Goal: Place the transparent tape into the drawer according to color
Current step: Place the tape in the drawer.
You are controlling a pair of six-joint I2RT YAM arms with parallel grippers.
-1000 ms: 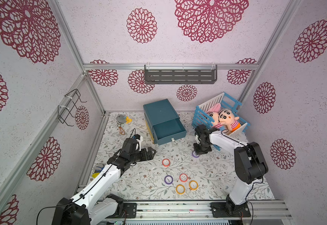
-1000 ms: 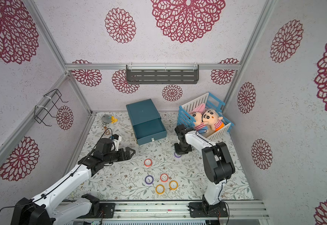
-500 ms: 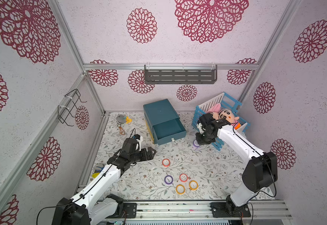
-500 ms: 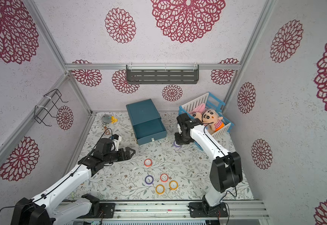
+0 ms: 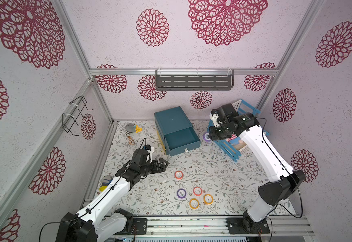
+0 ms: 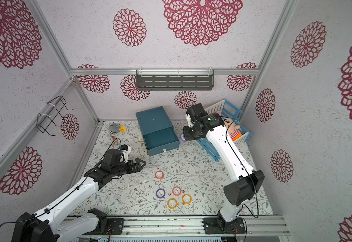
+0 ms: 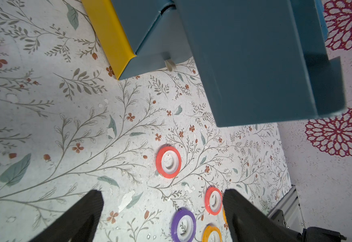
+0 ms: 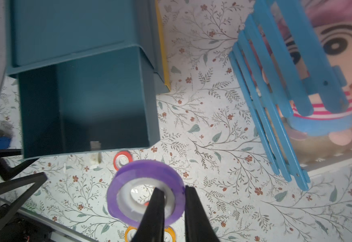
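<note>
Purple tape [image 5: 205, 137], pinched in the right end effector [image 8: 173, 188], hangs just right of the open drawer [image 5: 179, 136] in a top view.

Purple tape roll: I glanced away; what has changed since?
The right end effector, shut on the purple tape roll, lifted it off the mat and up beside the open drawer. The left end effector, open, and the other five rolls stayed put.

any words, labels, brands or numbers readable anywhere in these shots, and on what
No text can be read in any view.
Pale mark on the right arm's black wrist housing: too small to read.
Moulded marks in the white centre of the flat red tape roll: blurred, unreadable.
</note>
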